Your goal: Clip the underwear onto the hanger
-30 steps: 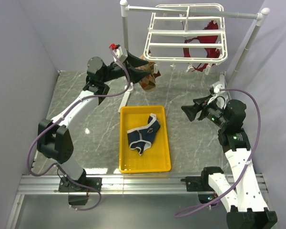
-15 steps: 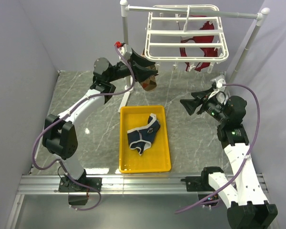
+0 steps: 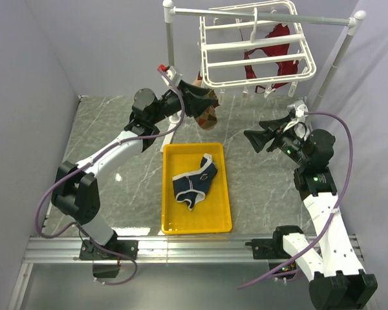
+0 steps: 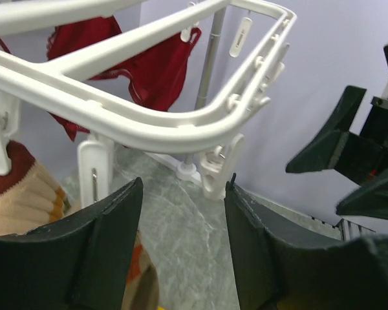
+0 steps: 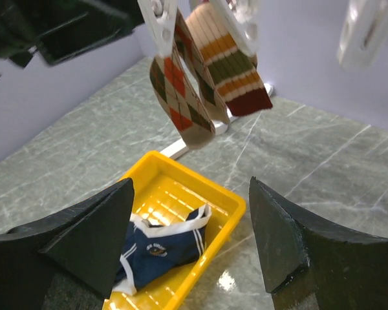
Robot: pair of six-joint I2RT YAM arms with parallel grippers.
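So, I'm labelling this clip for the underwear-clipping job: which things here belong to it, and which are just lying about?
Job: underwear, lying in the yellow tray; hanger with its clips; left pincer and right pincer, both open.
Just about: dark red garment and argyle cloth, hanging from the hanger; white pole stand.

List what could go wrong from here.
The open left gripper sits just under the rim of the tilted hanger; it may bump it or snag a dangling clip. The underwear lies bunched in the yellow tray, ungripped; a pinch might catch only its trim. The hanging argyle cloth could be knocked loose.
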